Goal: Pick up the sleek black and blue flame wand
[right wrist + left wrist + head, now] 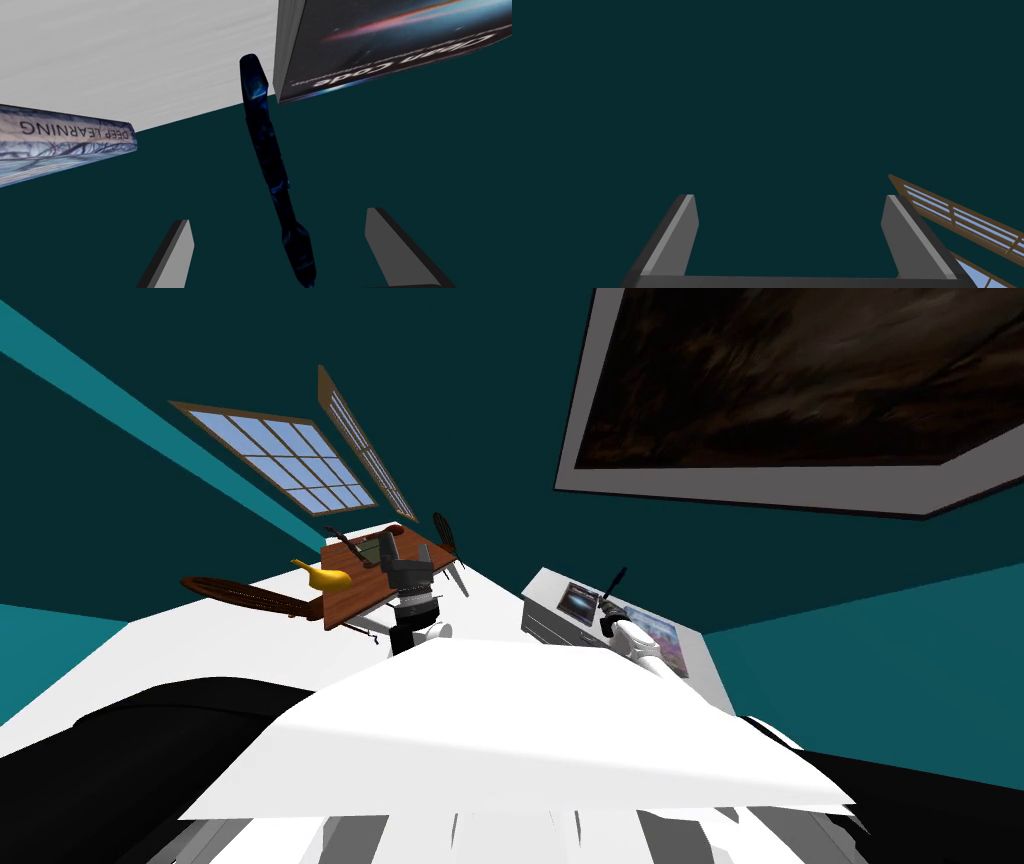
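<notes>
Fingers (175, 255) of the right gripper (277, 216) are spread wide. The wand (265, 150) runs lengthwise through the gap, with clear space on both sides and no contact with either blade.

Right wrist view:
- The wand is black with blue mottling. Its thick end lies nearest the gripper body. Its far tip reaches past the edge of the white desk (125, 60).
- The tip ends just beside the corner of the dark book (390, 45), whose cover reads "Clean Code".
- A pale book (60, 142) with the spine text "DEEP LEARNING" lies on the other side of the wand, well apart from it.
- It cannot be determined whether the wand rests on the desk.

Head view:
- The wand (614, 585) stands steeply over the desk (545, 583), rising from the dark wrist end of the right arm, between the two books.
- The dark book (580, 600) lies near the left edge of the desk. The pale book (655, 638) lies toward the right edge.
- Titles and wand colouring are not legible here.
- The left gripper (405, 550) is raised in front of a brown table (360, 588) that carries a banana (325, 578).

Left wrist view:
- The left fingers (672, 240) are released, with nothing between them.
</notes>
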Robot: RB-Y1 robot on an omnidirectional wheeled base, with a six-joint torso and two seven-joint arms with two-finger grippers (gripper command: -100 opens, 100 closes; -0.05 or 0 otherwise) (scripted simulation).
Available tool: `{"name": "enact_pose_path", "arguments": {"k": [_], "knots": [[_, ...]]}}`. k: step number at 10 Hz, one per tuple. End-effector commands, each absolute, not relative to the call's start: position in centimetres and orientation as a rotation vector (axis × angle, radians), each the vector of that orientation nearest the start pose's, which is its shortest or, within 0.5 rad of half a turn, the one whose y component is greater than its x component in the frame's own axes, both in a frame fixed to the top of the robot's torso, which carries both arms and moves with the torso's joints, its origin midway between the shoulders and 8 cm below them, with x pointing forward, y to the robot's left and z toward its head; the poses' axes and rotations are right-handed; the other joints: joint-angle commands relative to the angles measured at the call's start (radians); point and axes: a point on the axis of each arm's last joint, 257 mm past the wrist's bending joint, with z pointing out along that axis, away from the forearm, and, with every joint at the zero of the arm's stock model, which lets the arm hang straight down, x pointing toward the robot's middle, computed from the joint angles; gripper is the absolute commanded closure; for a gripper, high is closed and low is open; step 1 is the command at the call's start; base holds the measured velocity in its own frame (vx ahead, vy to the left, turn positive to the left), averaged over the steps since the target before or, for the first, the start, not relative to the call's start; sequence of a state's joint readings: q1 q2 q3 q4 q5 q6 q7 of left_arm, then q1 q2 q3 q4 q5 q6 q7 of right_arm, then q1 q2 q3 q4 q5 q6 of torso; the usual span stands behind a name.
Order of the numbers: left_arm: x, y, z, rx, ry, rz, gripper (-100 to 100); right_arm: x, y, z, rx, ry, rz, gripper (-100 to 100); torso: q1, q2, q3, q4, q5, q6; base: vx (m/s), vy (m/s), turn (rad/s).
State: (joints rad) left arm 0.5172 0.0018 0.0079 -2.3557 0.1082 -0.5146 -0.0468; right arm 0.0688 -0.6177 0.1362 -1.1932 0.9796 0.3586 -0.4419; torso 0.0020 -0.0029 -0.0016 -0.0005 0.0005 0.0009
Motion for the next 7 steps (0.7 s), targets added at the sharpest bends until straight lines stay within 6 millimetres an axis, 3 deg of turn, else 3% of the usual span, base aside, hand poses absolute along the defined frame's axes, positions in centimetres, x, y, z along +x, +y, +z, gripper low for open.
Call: {"name": "enact_pose_path", "arguments": {"k": [1,3,4,7], "knots": [[32.2,29.2,5.5,-0.644,0.506,-1.33,0,42.6,-58.0,-37.4,0.7,1.833,-0.324,-100,0.0,0.0,0.0,0.0,0.0,0.0,0.066,0.064,0.111],[32.2,29.2,5.5,-0.644,0.506,-1.33,0,41.7,-61.2,-36.8,0.694,1.825,-0.443,-100,0.001,-0.002,-0.001,0.0,0.0,0.0,0.078,0.064,0.148],[32.2,29.2,5.5,-0.644,0.506,-1.33,0,41.6,-61.3,-36.9,0.695,1.826,-0.445,-100,0.001,-0.003,-0.002,-0.001,0.0,0.0,0.059,0.039,0.015],[32.2,29.2,5.5,-0.644,0.506,-1.33,0,40.2,-65.2,-35.9,0.69,1.814,-0.59,-100,0.001,-0.001,0.0,0.0,0.0,0.0,0.055,0.051,0.08]]}}
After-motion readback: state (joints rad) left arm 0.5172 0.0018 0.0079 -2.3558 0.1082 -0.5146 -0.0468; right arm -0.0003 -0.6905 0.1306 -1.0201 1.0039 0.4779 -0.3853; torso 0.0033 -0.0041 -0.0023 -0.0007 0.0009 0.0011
